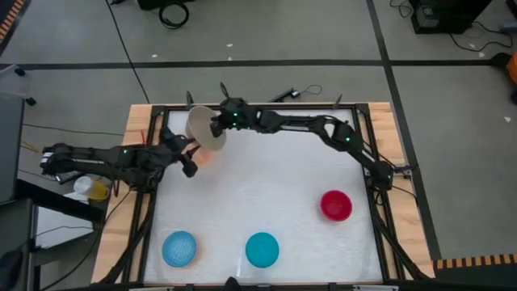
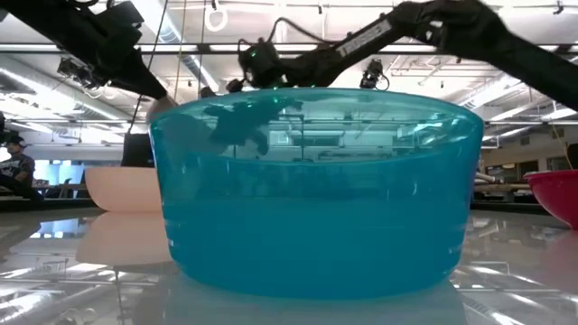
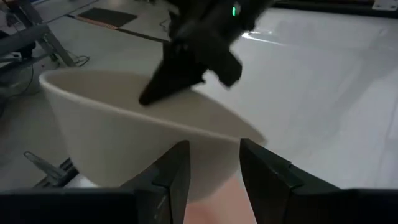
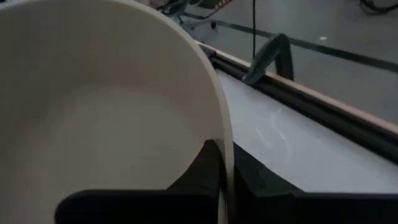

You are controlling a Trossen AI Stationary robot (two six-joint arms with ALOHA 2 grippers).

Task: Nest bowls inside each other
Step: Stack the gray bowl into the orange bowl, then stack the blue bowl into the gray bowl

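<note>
Evidently the right tool (image 1: pixel 216 128) pinches the cream bowl's (image 1: pixel 202 127) rim to carry it over the peach bowl (image 1: pixel 206 157), which sits below it; the left tool (image 1: pixel 189 159), fingers apart, is at the outside of the cream bowl's wall.

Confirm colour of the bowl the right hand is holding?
Beige-cream bowl, its rim pinched in the right hand. Right wrist view shows it best.

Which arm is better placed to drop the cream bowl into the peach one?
Right: its gripper already pinches the cream bowl rim above the peach bowl.
</note>
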